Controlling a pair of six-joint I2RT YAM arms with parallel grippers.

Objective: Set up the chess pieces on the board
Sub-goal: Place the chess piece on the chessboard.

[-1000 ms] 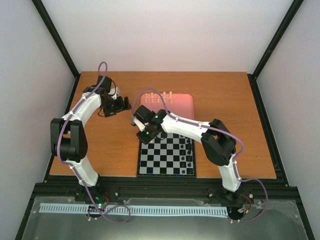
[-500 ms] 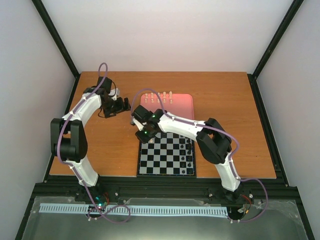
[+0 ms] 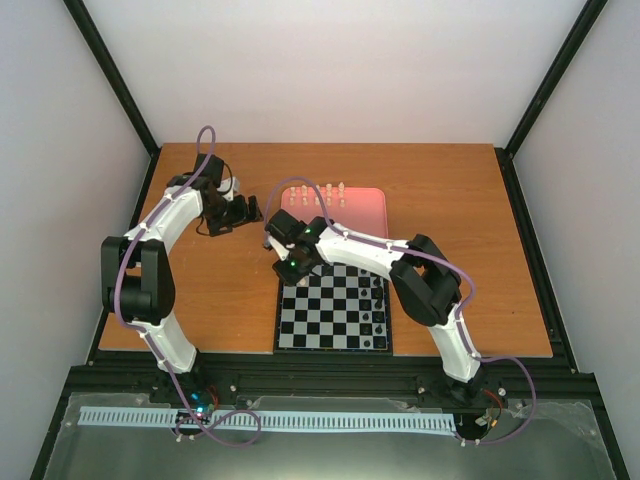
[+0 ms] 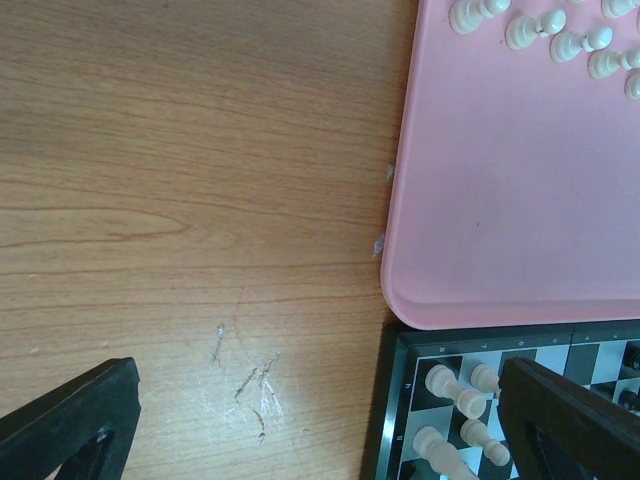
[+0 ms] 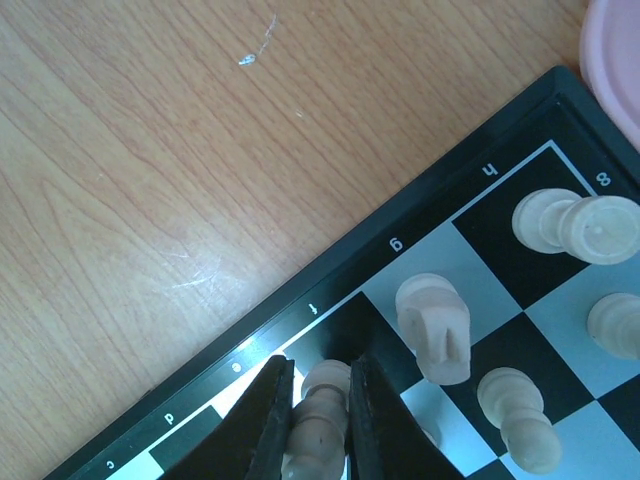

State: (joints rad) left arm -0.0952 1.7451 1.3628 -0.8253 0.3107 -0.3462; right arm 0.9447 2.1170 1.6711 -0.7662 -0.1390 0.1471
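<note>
A pale chess piece (image 5: 320, 435) is gripped between the right fingers (image 5: 262, 425) at the far left corner of the board (image 5: 450, 180), beside other pale pieces (image 5: 432, 325) standing there. The left fingers (image 4: 70, 420) are spread wide over the tabletop (image 4: 200, 150), left of the pink tray (image 4: 500, 200), where cream pieces (image 4: 560, 40) line the far edge.

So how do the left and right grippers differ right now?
The left gripper is open and empty; the right gripper is shut on a cream piece. The left hangs over bare table beside the tray; the right is over the board's edge squares. Both point down, near the board's far-left corner.
</note>
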